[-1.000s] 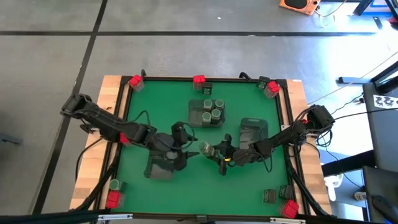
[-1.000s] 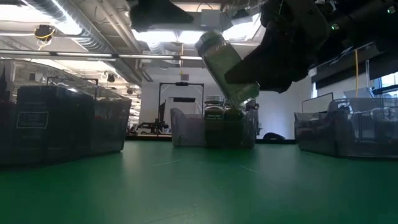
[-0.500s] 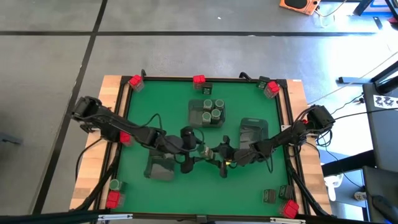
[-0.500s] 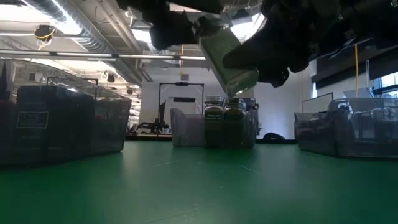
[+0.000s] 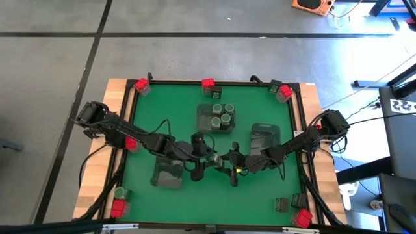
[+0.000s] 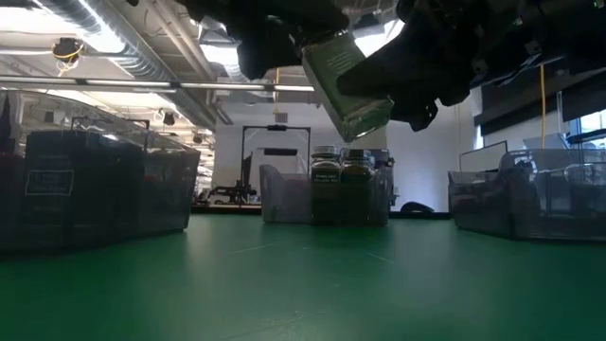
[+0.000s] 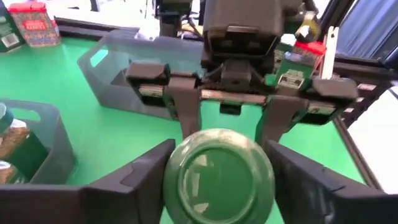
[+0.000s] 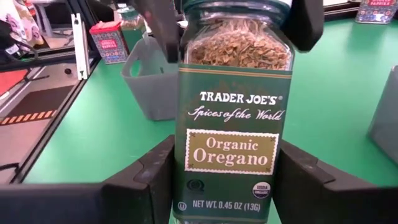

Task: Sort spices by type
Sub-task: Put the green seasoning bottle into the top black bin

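Note:
An oregano spice jar (image 8: 235,124) with a green lid (image 7: 217,174) hangs tilted above the middle of the green table, between my two grippers. In the high view the jar (image 5: 214,156) is a small speck where the arms meet. My right gripper (image 8: 227,180) comes in from the table's right and is shut on the jar's lower body. My left gripper (image 7: 217,183) comes in from the table's left, facing the lid head-on, with a finger on either side of it. In the low view the jar (image 6: 346,80) slants with its lid end up and to the left. My left gripper pinches the jar's lid (image 7: 177,186) between its two fingers, one on each side of the rim. It comes roughly level from the table's left, looking straight onto the lid's top. My right gripper pinches the jar's lower body (image 8: 186,186) between its two fingers (image 8: 146,183), beside the label. It comes from the table's right, slanting slightly down, with the fingers across the jar. The jar is lifted clear of the table, tilted, lid end away from this gripper.
A grey tray (image 5: 204,121) with four green-lidded jars stands beyond the grippers. Another tray (image 5: 264,136) stands at the right and a third (image 5: 169,174) at the near left. Red boxes (image 5: 141,85) and other spices sit at the table's corners and far edge.
My left gripper has gone toward the table's right and down, up to the jar in my right gripper, and now has its fingers around the lid end. My right gripper has stayed in place, and the jar stays lifted and tilted.

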Motion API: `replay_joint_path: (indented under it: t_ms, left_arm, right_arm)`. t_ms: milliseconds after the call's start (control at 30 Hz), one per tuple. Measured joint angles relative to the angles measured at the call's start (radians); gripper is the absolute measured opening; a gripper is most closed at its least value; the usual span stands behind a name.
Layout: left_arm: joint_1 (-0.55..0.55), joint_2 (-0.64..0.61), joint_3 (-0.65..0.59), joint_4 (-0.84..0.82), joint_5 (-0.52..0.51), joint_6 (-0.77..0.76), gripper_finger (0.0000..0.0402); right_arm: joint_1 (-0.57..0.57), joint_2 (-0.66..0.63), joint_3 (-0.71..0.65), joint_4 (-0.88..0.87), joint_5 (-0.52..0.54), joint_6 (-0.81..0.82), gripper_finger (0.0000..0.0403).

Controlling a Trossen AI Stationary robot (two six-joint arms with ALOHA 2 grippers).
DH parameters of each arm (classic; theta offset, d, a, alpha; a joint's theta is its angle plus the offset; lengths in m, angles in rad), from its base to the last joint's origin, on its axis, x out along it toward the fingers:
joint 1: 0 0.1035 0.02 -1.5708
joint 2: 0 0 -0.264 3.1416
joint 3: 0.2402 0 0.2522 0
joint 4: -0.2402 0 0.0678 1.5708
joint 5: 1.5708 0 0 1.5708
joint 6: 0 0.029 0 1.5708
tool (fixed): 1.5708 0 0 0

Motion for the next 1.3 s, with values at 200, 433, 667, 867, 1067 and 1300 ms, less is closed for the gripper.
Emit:
replay_joint_path:
  t_ms: [200,433,667,867,1067,1300]
  left_arm:
    - [0.01,0.008,0.003,0.001,0.04,-0.003,0.0195]
    - [0.021,0.012,0.002,0.012,0.036,0.001,0.0205]
    - [0.021,0.008,-0.001,-0.015,0.019,0.002,0.0196]
    - [0.021,-0.074,-0.001,-0.085,0.002,0.002,0.0201]
    - [0.026,-0.18,0.0,-0.193,-0.099,0.026,0.0198]
    - [0.08,-0.235,0.0,-0.267,-0.243,0.02,0.0201]
  right_arm:
    - [0.0,0.001,-0.001,0.003,-0.009,-0.025,0.0212]
    - [-0.001,0.001,-0.001,0.003,0.014,-0.009,0.0225]
    - [-0.001,-0.003,0.0,-0.002,0.022,0.018,0.0302]
    - [0.0,-0.079,0.0,-0.17,0.009,0.013,0.0337]
    - [0.0,-0.144,0.001,-0.303,0.01,0.026,0.0341]
    - [-0.001,-0.126,0.0,-0.335,0.027,0.038,0.0342]
